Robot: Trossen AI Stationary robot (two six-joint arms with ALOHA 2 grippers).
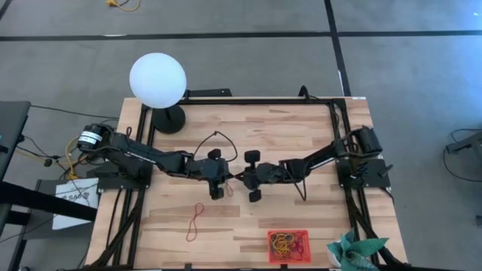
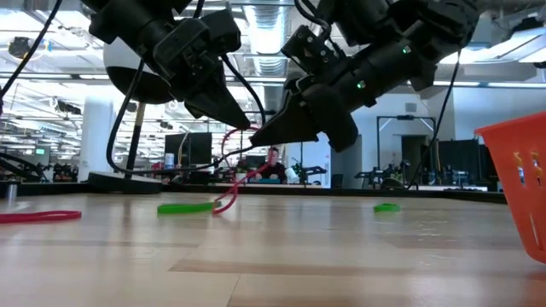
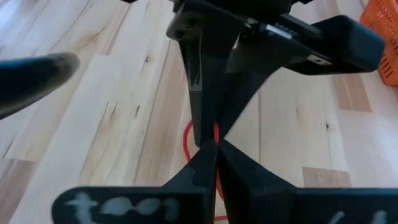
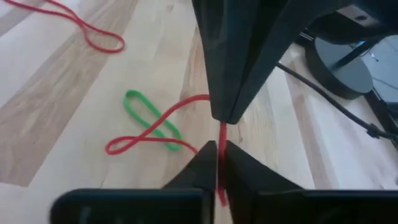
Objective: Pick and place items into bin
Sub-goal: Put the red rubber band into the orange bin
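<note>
My two grippers meet tip to tip above the middle of the table, the left gripper and the right gripper, both shut on one red rubber band. The band's lower loop lies on the table across a green band. Another red band lies toward the near left. A small green band lies farther right. The red-orange bin at the near edge holds several bands. My left gripper pinches the red band's upper end between its two fingertips, slanting down from the table's left. The band hangs below the fingers, with its lower loop on the table. My right gripper pinches the same red band's upper end between its two fingertips, slanting down from the table's right, just beside the left gripper's fingertips. A short length of band runs between the two grippers; the rest trails down to the table.
A lamp with a white globe stands on a dark base at the far left. A teal-green cloth lies at the near right corner beside the bin. Black cables loop over the wood behind the grippers.
</note>
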